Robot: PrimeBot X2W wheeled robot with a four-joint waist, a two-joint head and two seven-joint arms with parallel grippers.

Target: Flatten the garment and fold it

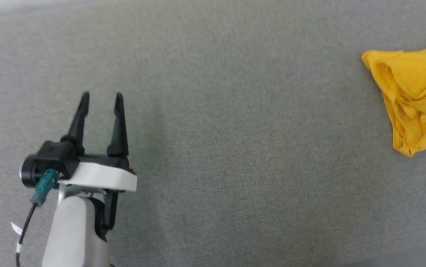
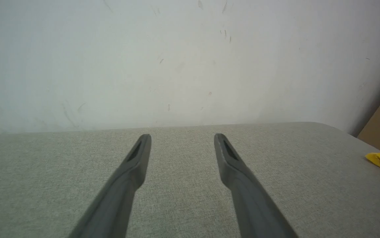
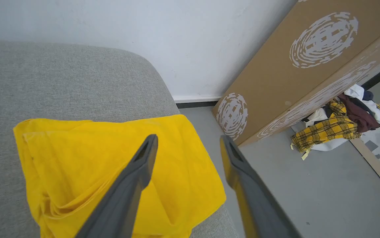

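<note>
Right gripper [image 3: 188, 138] spread, pinching nothing, poised over the bunched shirt [image 3: 77, 155] at the corner of the grey pad [image 3: 61, 79]; cloth lies under it and to its left. Left gripper [image 1: 102, 95] spread too, shirt well off to its right. Right arm is nearer; shirt's long axis is unclear, probably crosswise.

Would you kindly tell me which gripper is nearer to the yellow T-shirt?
Right. The right gripper hangs open over the T-shirt; the left gripper, also open, sits far to its left.
</note>
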